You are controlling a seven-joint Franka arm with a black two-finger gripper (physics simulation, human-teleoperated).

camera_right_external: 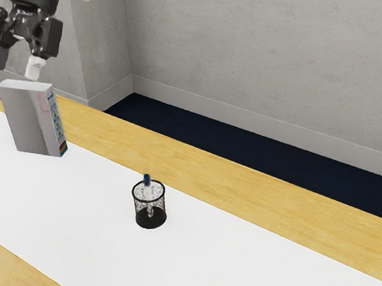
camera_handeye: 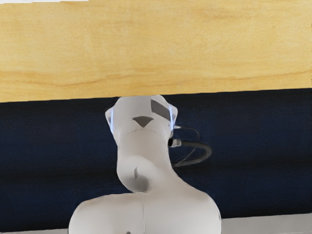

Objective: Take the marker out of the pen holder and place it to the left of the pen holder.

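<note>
Table (camera_right_external: 240, 193) beneath mesh pen holder (camera_right_external: 158, 216) with blue-ended marker (camera_right_external: 147, 179) inside, tool (camera_right_external: 17, 68) high, well away, fingers (camera_right_external: 35, 68) apart.

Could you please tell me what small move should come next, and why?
I would probably carry the open end effector high toward the pen holder. Its fingers stand apart and empty, off to the exterior view's left, and the marker stands in the holder with its blue end above the rim. Height should also help clear the upright box.
</note>
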